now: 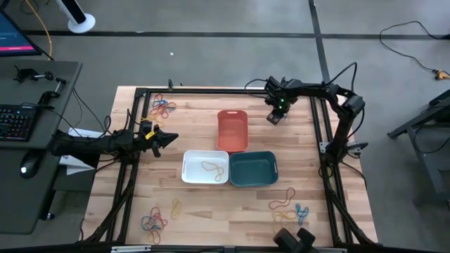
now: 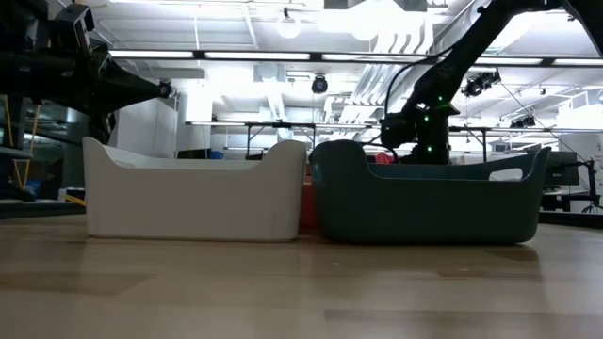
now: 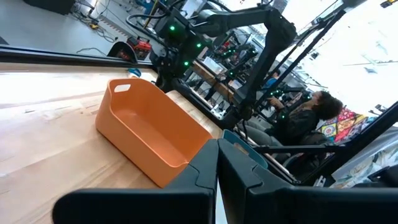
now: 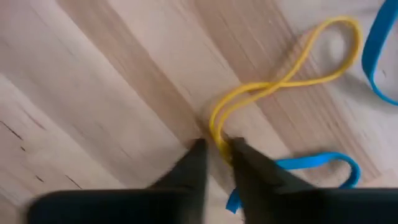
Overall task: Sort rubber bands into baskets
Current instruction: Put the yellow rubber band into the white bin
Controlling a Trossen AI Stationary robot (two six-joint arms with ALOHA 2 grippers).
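You get the high view slanting down over the whole tabletop (image 1: 211, 211). The low view sits at tabletop height, close against the white basket (image 2: 193, 198) and teal basket (image 2: 429, 202), facing the room. Your left wrist view looks across the orange basket (image 3: 149, 134), toward the right arm at 12 o'clock. The right wrist view hangs very near the wood.

Three baskets (image 1: 232, 130) mid-table: one behind, two side by side in front; rubber bands (image 1: 162, 107) toward the corners.
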